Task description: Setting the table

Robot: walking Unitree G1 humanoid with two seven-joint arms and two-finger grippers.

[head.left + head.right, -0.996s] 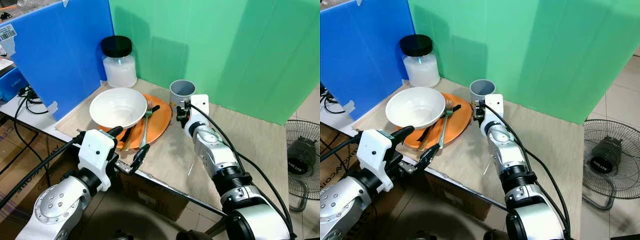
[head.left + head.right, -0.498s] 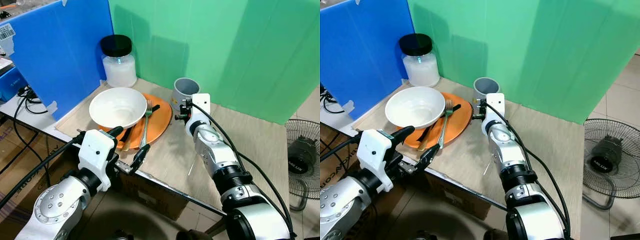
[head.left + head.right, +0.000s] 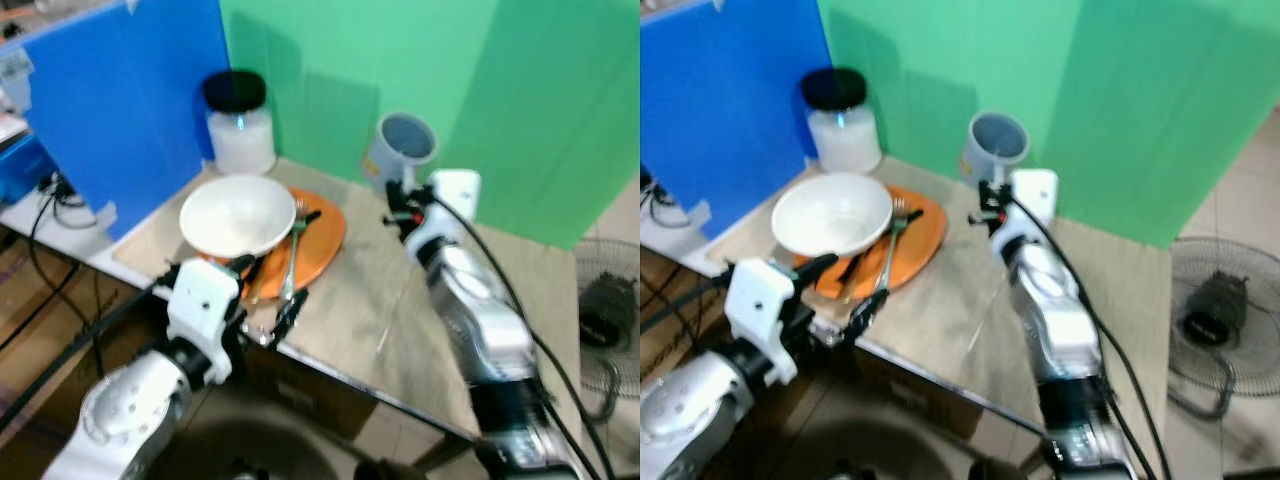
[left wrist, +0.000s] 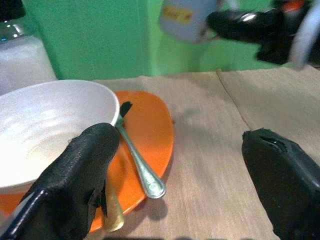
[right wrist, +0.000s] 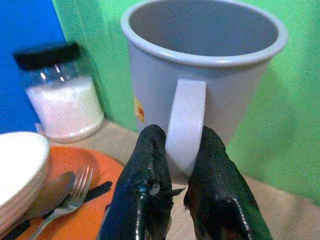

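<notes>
Your right gripper (image 5: 175,172) is clamped on the handle of the grey mug (image 5: 200,85), one black finger on each side of the handle, and you hold the mug upright, clear of the wooden table (image 3: 370,310), in front of the green backdrop (image 3: 520,100). The mug is open end up, with a small yellow label on its side. In the head views, which are blurred, the mug (image 3: 403,145) sits above the table's far edge, to the right of the orange plate (image 3: 318,243) and apart from it. Your left gripper (image 4: 175,180) hangs at the near edge of the table, its two fingers spread wide with nothing between them, pointing toward the plate. On the table you have: the orange plate, bearing a white bowl (image 3: 237,213) on its left part; a fork (image 5: 75,192) and a spoon (image 5: 47,190) lying side by side on the plate beside the bowl, handles toward the near edge; a dark-handled utensil (image 4: 124,107) next to them, its type not readable. Behind the bowl stands a glass jar (image 3: 240,125) with a black lid, filled with a white substance, at the corner where the blue panel (image 3: 120,110) meets the green backdrop. On the floor to the right lies a fan (image 3: 1225,320).
</notes>
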